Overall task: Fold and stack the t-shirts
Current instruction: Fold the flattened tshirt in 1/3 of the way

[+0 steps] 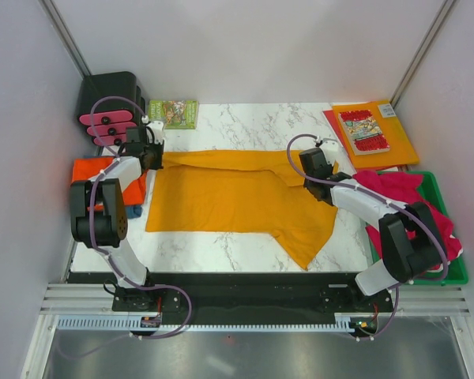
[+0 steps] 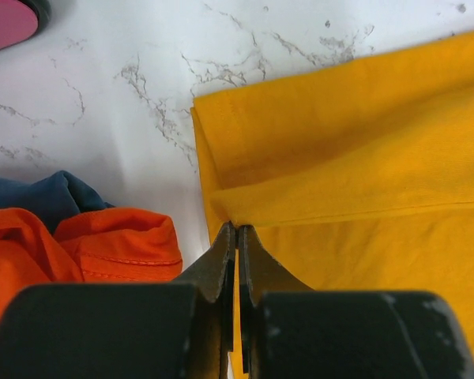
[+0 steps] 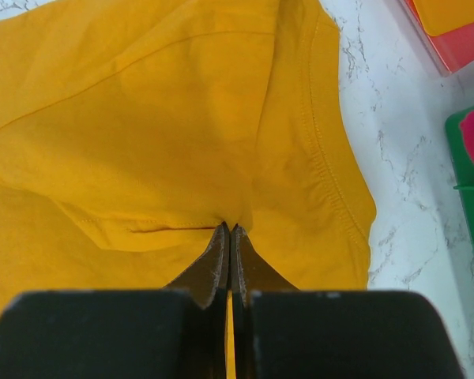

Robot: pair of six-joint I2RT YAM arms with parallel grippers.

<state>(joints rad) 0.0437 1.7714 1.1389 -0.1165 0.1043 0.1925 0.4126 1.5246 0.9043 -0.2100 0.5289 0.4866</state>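
Two claws are pinching the mustard t-shirt spread on the desk, left claw at its far-left folded edge, right claw at a gather near the sleeve; they should be moving level together, and only wrist views are showing those tight pinches.

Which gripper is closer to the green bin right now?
Right. The right gripper pinches the mustard t-shirt left of the green bin; the left gripper holds the shirt's far end.
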